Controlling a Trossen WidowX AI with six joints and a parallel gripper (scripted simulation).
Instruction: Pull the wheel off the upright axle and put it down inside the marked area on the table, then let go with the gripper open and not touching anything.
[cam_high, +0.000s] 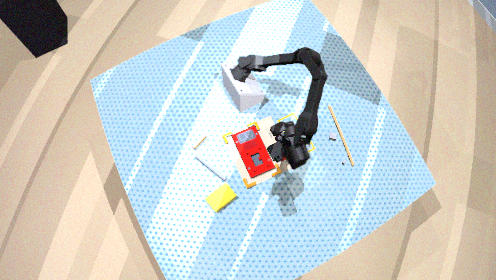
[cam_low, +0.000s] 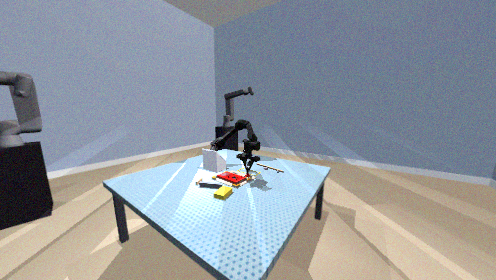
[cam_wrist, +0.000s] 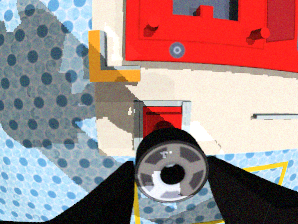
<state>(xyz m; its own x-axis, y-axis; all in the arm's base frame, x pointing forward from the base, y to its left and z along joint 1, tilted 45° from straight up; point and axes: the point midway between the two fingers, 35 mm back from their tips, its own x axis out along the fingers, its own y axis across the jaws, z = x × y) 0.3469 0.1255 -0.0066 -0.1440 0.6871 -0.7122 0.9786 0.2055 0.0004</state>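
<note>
The wheel (cam_wrist: 171, 171), a dark tyre with a grey spoked face, is between the two black fingers in the wrist view. My gripper (cam_low: 248, 173) (cam_wrist: 170, 165) is shut on it, with one finger on each side. The wheel's centre hole looks dark. No axle shows; the wheel hides what is under it, so I cannot tell whether the axle is in it. A red block (cam_wrist: 162, 116) in a grey bracket shows just beyond the wheel, partly covered by it. The marked area is a yellow outline (cam_high: 286, 118) (cam_wrist: 265, 167), partly hidden by the arm and gripper.
A red panel (cam_high: 246, 150) (cam_low: 231, 176) (cam_wrist: 150, 52) lies on a cream board beside the gripper, with orange corner brackets (cam_wrist: 95, 62). A white angled box (cam_high: 243, 94) (cam_low: 214, 161) stands near the arm's base. A yellow block (cam_high: 221, 197) (cam_low: 223, 193) and a thin wooden stick (cam_high: 341, 135) lie farther out.
</note>
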